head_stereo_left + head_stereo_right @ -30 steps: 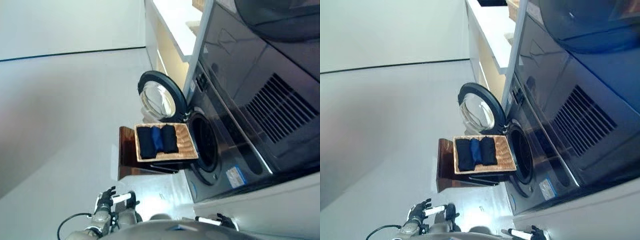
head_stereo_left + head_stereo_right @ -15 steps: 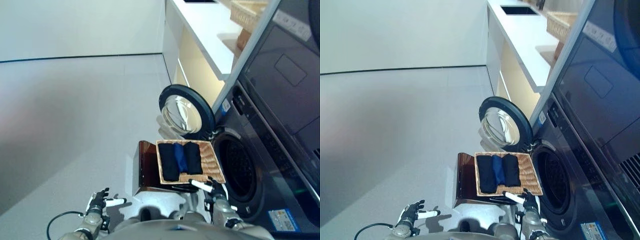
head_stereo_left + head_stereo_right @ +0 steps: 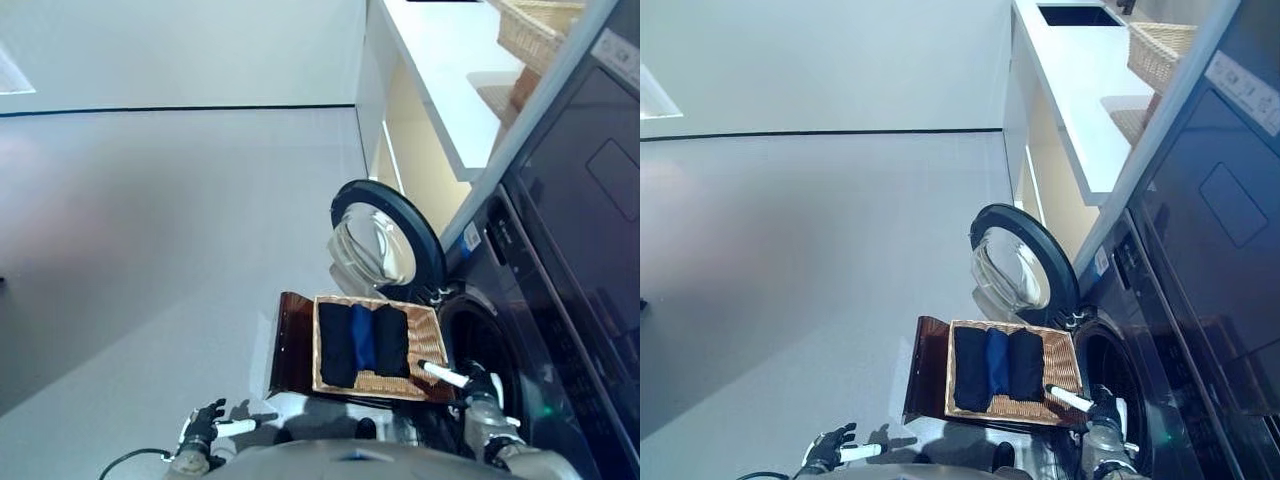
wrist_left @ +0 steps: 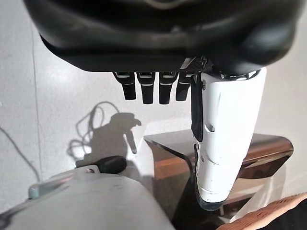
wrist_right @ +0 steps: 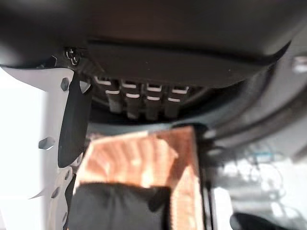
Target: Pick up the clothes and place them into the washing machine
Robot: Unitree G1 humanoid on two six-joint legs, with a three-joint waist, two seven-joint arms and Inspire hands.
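The clothes [image 3: 363, 340], two black folded pieces with a blue one between them, lie side by side in a wicker tray [image 3: 426, 345] that sits on a brown stand [image 3: 293, 345] just in front of the washer [image 3: 520, 330], whose round door [image 3: 385, 240] stands swung open beside the dark drum opening. The right hand [image 3: 478, 388] hovers at the tray's near corner by the drum, fingers straight and holding nothing, its white-covered thumb stretched toward the wicker. The left hand [image 3: 205, 427] hangs low over the floor [image 3: 150, 220], well apart from the tray, fingers loosely extended and empty.
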